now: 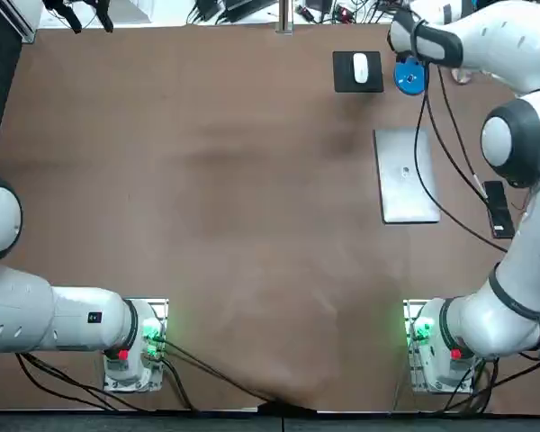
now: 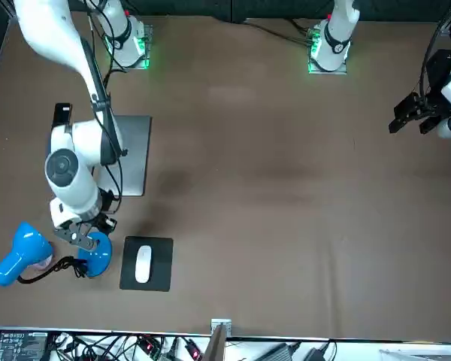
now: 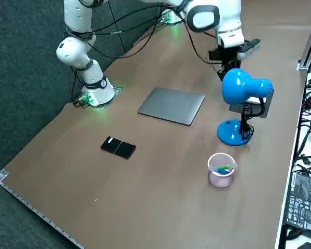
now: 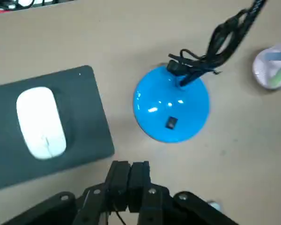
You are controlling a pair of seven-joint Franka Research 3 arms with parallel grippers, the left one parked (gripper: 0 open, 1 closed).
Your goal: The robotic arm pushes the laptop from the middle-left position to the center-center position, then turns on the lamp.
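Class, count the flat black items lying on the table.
2. The mouse pad lies under the mouse, beside the lamp base, near which the shut right gripper hovers. The phone lies beside the laptop, on the robot's right. None seems hidden.

Top, front and right-side cameras view the table (image 1: 207, 180) from afar; the wrist camera looks closely past the right gripper (image 4: 129, 174) at the adjacent lamp base (image 4: 171, 104), common to all.

Brown table (image 1: 252, 180) stands on dark grey carpet (image 3: 20, 104).
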